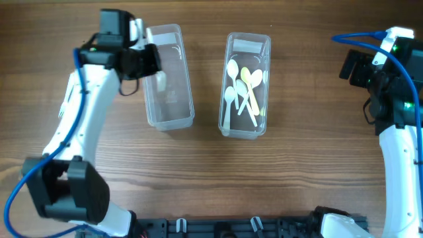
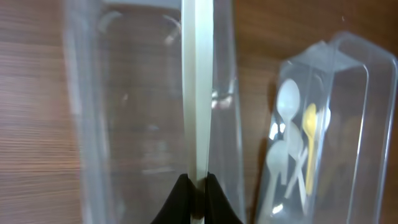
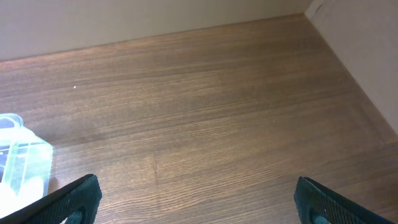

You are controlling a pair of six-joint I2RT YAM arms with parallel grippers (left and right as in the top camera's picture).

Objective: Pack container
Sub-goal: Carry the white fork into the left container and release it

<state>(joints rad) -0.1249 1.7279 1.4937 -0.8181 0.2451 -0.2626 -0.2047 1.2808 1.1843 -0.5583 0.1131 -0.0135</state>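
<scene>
The left gripper (image 2: 197,184) is clamped on a white plastic utensil (image 2: 197,93) over the empty clear container (image 1: 188,99) at 11 o'clock. The second container (image 1: 225,106), at 1 o'clock, holds plastic spoons (image 1: 241,89). At 3 o'clock, the right gripper (image 3: 198,196) hangs spread wide above bare wooden table (image 3: 205,112).

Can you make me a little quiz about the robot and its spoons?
1. True or false: the right gripper is holding a spoon.
2. What colours are the spoons in the clear container? A) white and yellow B) red and blue C) green and black
3. Which gripper pinches the white utensil over the other container?
Key: 1 false, it is open over the bare table. 2 A. 3 the left gripper.
</scene>
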